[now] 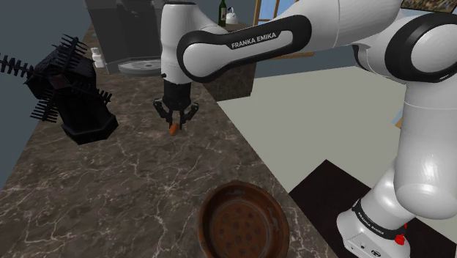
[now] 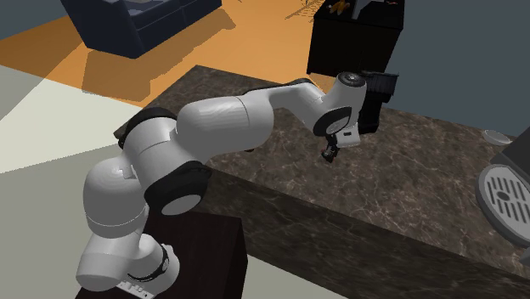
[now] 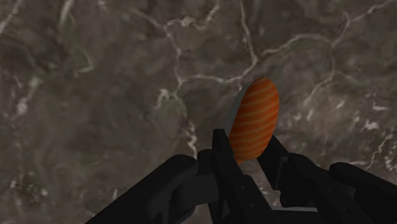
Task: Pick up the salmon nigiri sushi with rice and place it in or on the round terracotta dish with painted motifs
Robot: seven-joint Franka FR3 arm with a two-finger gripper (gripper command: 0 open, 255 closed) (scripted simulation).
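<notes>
Two black fingers of the tool are clenched on the salmon nigiri, one each side of it. Orange top w/ pale stripes faces the wrist cam, and a thin pale rice edge shows along one side. The piece stands on end and sticks out past the fingertips toward the counter, which is dark brown marble w/ white veins. Can't tell whether its far end touches the surface.

In the shoulder view the tool hangs straight down from the arm over the mid counter, w/ an orange tip showing just below the fingers.

The dish is round, reddish-brown and shallow, w/ faint dots inside. It sits on the counter well apart from the tool, on the stand side near the counter edge.

A black windmill-shaped object stands on the counter near the tool, on its far side from the counter edge. A grey appliance w/ a round base plate and a bottle are beyond the tool.

The second exterior view has a blue sofa and a black cabinet behind the tool, off the counter.
</notes>
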